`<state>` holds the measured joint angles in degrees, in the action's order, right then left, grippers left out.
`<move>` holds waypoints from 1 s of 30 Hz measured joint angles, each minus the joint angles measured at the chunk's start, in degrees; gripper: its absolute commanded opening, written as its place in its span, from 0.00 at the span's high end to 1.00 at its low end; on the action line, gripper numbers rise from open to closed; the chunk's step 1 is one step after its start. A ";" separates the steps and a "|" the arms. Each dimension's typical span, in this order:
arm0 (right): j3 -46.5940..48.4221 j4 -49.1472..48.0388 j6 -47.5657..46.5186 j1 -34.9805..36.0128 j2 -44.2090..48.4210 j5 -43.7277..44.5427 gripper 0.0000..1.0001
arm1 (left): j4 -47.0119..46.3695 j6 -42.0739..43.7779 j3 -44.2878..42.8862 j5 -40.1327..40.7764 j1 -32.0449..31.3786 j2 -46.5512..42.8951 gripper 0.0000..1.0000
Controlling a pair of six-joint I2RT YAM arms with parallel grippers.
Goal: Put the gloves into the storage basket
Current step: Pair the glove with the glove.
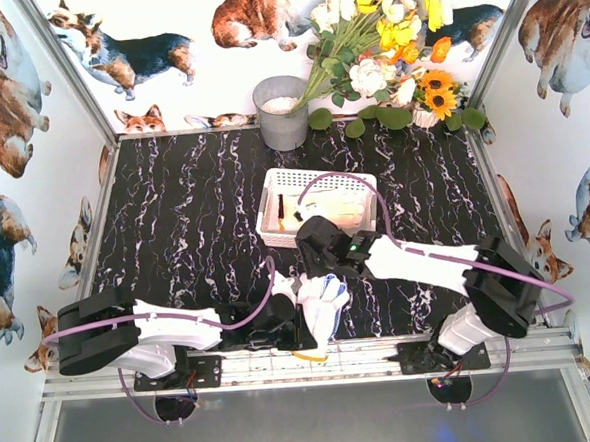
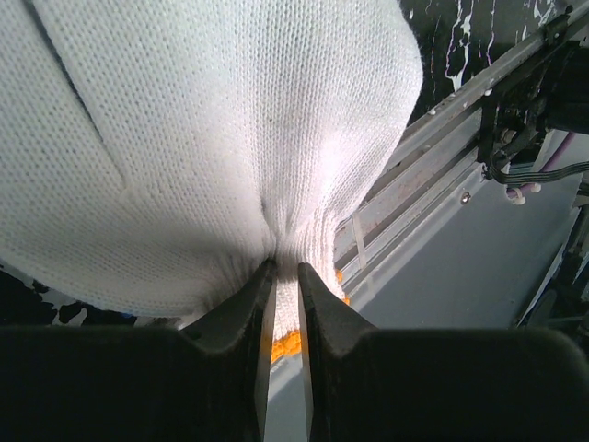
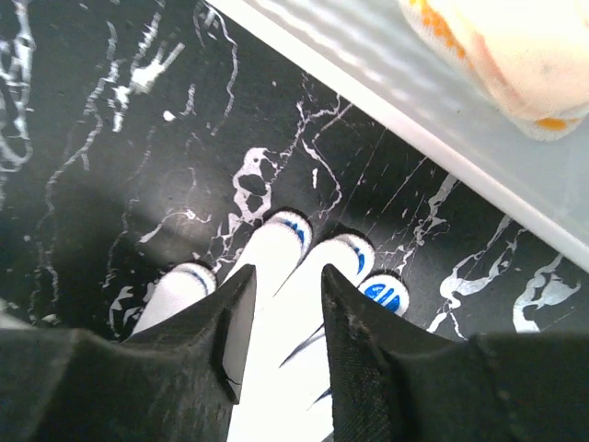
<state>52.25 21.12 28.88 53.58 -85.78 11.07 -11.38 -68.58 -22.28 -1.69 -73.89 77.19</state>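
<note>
White knit: your left pincer (image 2: 285,273) clamps a glove (image 2: 202,120) at its cuff, arm low.
Right arm: stretched leftward, your right pincer (image 3: 287,281) straddles a blue-tipped glove (image 3: 276,244) over the tabletop (image 3: 101,120); grip unclear.
Basket (image 1: 269,208): just beyond.

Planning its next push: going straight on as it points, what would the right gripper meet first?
Most likely the blue-tipped glove straight ahead of the right gripper, then the black table. The storage basket sits off to the side. Depth is unclear.
</note>
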 measured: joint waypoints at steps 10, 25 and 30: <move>-5.16 -0.48 5.29 -0.87 19.96 -1.16 0.51 | 0.83 -0.85 0.11 0.07 -0.46 -0.79 0.88; -19.87 10.43 18.49 -5.31 31.87 -8.07 0.50 | 3.02 -1.49 0.24 0.68 -0.90 -2.19 0.88; -23.91 9.51 22.58 -5.31 31.89 -10.03 0.51 | 3.65 -1.51 0.35 0.87 -0.90 -2.84 0.88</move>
<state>28.34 30.63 51.46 48.27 -53.89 1.04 -7.73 -70.08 -21.93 -0.82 -74.78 74.35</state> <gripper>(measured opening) 0.492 0.118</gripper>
